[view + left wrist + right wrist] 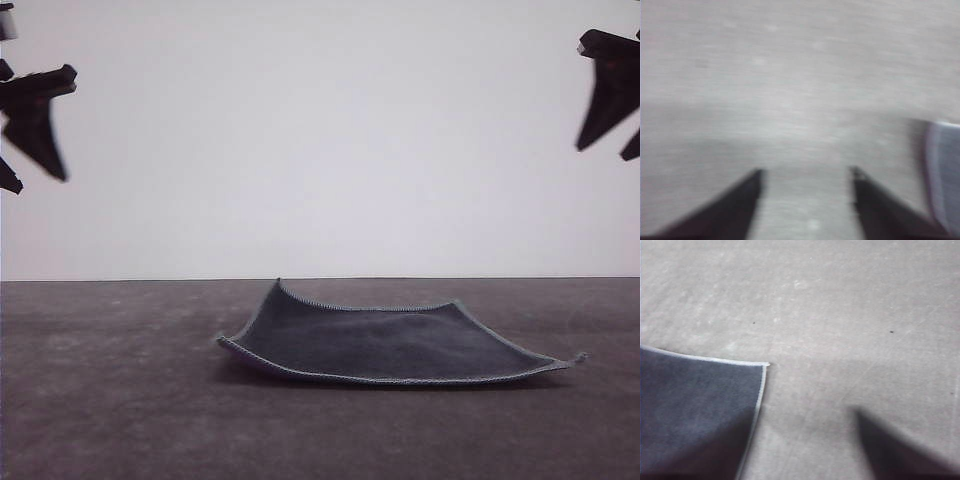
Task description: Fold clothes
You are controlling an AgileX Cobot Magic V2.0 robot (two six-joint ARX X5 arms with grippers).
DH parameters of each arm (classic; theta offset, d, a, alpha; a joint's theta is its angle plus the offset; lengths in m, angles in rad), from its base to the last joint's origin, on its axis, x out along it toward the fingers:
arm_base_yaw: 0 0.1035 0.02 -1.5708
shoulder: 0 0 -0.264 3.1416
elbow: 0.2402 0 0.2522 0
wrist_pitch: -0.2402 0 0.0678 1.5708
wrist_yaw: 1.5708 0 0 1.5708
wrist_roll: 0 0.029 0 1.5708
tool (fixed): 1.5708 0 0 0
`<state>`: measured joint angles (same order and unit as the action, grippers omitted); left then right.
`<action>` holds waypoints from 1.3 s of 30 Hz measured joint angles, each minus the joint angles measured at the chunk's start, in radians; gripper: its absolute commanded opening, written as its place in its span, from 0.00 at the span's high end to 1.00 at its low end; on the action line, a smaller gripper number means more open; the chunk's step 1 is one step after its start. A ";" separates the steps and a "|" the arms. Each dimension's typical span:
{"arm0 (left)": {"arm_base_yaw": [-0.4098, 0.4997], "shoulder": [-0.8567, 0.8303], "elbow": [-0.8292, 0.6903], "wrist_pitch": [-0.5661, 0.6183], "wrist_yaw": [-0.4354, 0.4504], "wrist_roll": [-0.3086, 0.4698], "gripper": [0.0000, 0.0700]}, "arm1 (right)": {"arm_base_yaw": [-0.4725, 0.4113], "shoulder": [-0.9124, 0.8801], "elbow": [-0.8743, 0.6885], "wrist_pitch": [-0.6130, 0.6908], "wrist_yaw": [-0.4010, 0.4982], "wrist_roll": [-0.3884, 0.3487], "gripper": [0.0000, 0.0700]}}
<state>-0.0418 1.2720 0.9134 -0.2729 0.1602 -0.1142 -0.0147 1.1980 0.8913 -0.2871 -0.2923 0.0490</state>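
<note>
Lying flat on the table [100,420], the cloth [385,345] is sitting below and between the two pincers, well apart from both. The left gripper [30,125] is hanging high at the cloth's left, the right gripper [610,95] high at its right, and bare table is stretching on every side of the cloth.

In the left wrist view the left gripper [807,200] is holding its fingers [735,210] apart with nothing between them; bare table is lying under the gap, and a blurred pale-edged thing, perhaps the cloth's edge [945,175], is showing just beyond one finger. In the right wrist view the right gripper [805,445] is also standing open and holding nothing; one dark finger [890,450] is showing over bare table, while a corner of the cloth [695,410] is lying under the other side, its hem [760,395] running past the gap between the fingers.

The cloth is showing a dark charcoal face, soft and slightly napped, bordered by a light stitched hem; a sliver of purple is peeking under its near left edge [250,368]. It is roughly square, so no long axis is standing out. Its corners are curling up a little, the far left corner [279,285] most. The table surface is looking matte, grey and faintly mottled.
</note>
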 measured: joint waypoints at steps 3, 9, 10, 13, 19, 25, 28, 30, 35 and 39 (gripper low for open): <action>0.000 0.000 0.000 0.000 0.078 -0.004 0.34 | 0.000 0.000 0.000 0.000 -0.020 0.001 0.17; -0.028 0.023 0.004 0.036 0.206 -0.048 0.39 | 0.008 0.027 0.000 0.039 -0.111 0.011 0.17; -0.037 0.039 0.007 0.042 0.211 -0.054 0.39 | 0.011 0.044 0.000 0.049 -0.128 0.014 0.17; -0.062 0.106 0.011 0.080 0.240 -0.069 0.39 | 0.018 0.118 0.004 0.069 -0.170 0.029 0.17; -0.122 0.293 0.071 0.129 0.304 -0.097 0.39 | 0.021 0.302 0.091 0.067 -0.243 0.038 0.17; -0.177 0.509 0.276 0.100 0.340 -0.105 0.39 | 0.026 0.494 0.254 0.063 -0.304 0.042 0.17; -0.200 0.608 0.390 0.043 0.342 -0.108 0.39 | 0.033 0.585 0.325 0.046 -0.329 0.045 0.17; -0.216 0.669 0.464 0.007 0.342 -0.108 0.39 | 0.039 0.641 0.364 0.035 -0.345 0.045 0.17; -0.245 0.785 0.592 -0.048 0.350 -0.107 0.39 | 0.053 0.742 0.413 0.019 -0.369 0.050 0.17; -0.263 0.836 0.612 -0.056 0.357 -0.107 0.39 | 0.067 0.785 0.415 0.018 -0.376 0.053 0.17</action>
<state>-0.3051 2.1078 1.5249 -0.3285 0.5174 -0.2214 0.0519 1.9826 1.3067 -0.2692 -0.6687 0.1024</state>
